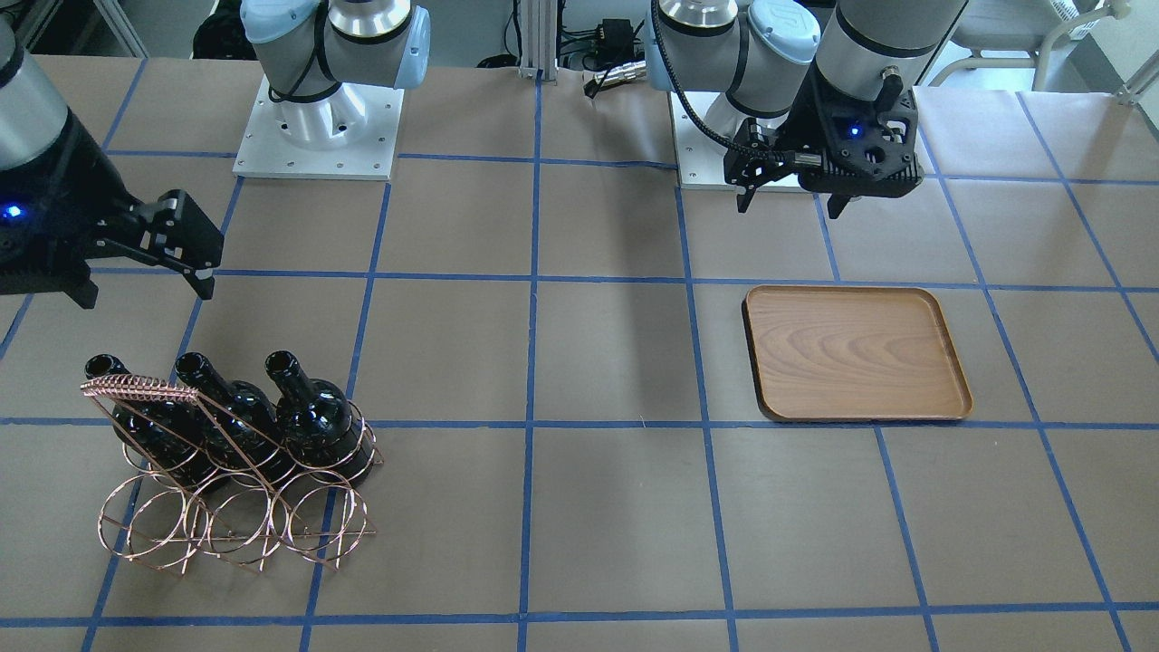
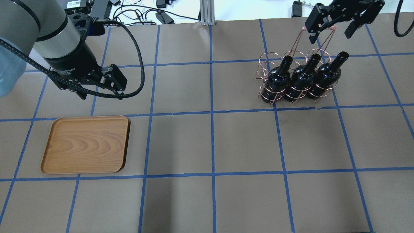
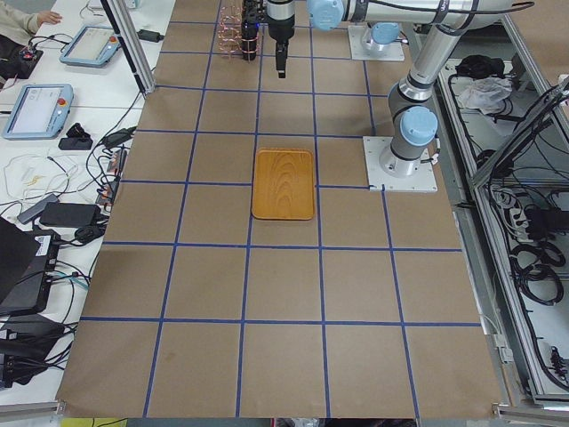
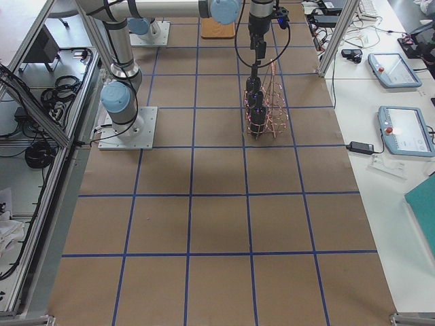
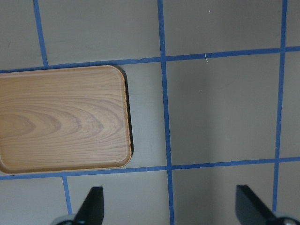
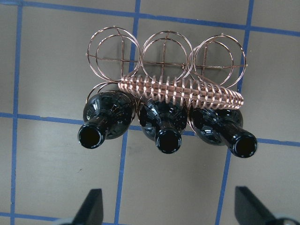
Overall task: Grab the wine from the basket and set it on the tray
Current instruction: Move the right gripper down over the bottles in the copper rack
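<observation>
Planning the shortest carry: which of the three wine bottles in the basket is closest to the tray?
The end bottle on the side toward the tray, leftmost of the row in the overhead view and rightmost in the front-facing one.

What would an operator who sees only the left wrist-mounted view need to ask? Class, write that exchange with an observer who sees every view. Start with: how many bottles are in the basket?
Observer: Three wine bottles stand in the basket, side by side.
Operator: Which row of rings holds them?
Observer: The row nearer the robot; the other row holds nothing.
Operator: Where is the right end effector?
Observer: The right end effector hangs above the basket, apart from it, open and holding nothing.
</observation>
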`<state>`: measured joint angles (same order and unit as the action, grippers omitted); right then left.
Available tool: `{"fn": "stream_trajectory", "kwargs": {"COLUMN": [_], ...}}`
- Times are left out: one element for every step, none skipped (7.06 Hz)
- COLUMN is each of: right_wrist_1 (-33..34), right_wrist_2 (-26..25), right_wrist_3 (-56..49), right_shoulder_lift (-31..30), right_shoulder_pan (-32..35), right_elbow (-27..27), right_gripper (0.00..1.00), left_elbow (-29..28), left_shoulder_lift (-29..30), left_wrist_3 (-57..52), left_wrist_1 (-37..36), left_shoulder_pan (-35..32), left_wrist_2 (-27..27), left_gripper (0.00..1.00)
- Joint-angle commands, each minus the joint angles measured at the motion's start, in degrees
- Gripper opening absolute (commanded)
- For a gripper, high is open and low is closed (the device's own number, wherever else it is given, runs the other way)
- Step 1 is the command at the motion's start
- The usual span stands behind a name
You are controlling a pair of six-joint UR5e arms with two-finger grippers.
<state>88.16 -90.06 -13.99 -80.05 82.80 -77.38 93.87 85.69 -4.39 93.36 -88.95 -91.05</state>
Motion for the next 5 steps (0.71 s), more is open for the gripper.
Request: {"fn": "stream_trajectory", "kwargs": {"right_wrist_1": [0.7,1.7,4.3,6.6,6.7], "right_wrist_2": [0.1,0.1,0.1,0.1,0.1], "right_wrist_3": [0.0,0.0,0.0,0.3,1.0], "right_shoulder_lift": [3.9,5.0,5.0,5.3,6.0], "right_shoulder_pan": [-0.4,-0.4,-0.4,-0.4,-0.4], "right_elbow": [-0.3,-2.0,-4.9,-6.3,-6.3], "right_gripper": [1.0,1.0,1.0,1.0,0.96], "left_elbow": [0.0,0.0,0.0,0.0,0.0], "left_shoulder_lift": [0.0,0.0,-0.1,0.0,0.0], "left_wrist_3": [0.0,0.0,0.0,0.0,0.0], "left_wrist_1": [0.1,0.0,-0.1,-0.2,-0.1], "left_shoulder_pan": [0.0,0.0,0.0,0.0,0.0], "left_wrist_2": [0.0,0.1,0.0,0.1,0.1], "left_gripper": [1.0,1.0,1.0,1.0,1.0]}}
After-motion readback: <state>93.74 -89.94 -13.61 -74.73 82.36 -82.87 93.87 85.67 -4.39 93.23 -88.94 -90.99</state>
